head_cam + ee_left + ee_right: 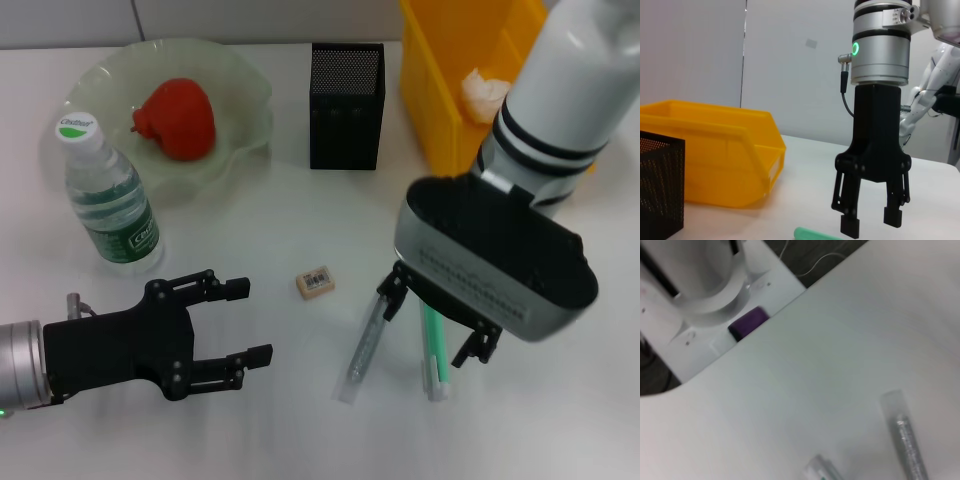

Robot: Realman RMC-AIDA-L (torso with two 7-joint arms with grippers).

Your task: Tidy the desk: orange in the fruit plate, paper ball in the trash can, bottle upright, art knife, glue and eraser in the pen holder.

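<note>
White tabletop (pixel 300 210), smooth and matt, carries all items.

Right hand (pixel 437 322): black fingers spread apart, grasping nothing, poised over two slim stick-shaped items. Left wrist view shows it pointing straight down, fingertips just above the tabletop; head view hides most of it behind the wrist housing.

Green stick (pixel 433 352), probably the glue: long axis runs near to far, between the right hand's fingers.

Clear-sleeved stick (pixel 366 342), likely the art knife: lies beside the green one, far end tilted toward it. Right wrist view shows its transparent casing with a metallic core.

Eraser (pixel 314 282): small tan block, flat, between the two hands.

Left hand (pixel 238 325): black, fingers apart, empty, low near the front edge.

Bottle (pixel 108 195): clear plastic, green label, white cap, upright.

Fruit plate (pixel 240 90): pale green, wavy rim, holding a red-orange fruit (pixel 177 120).

Pen holder (pixel 346 105): black mesh, square.

Yellow bin (pixel 440 100): glossy plastic, crumpled paper ball (pixel 483 92) inside.
</note>
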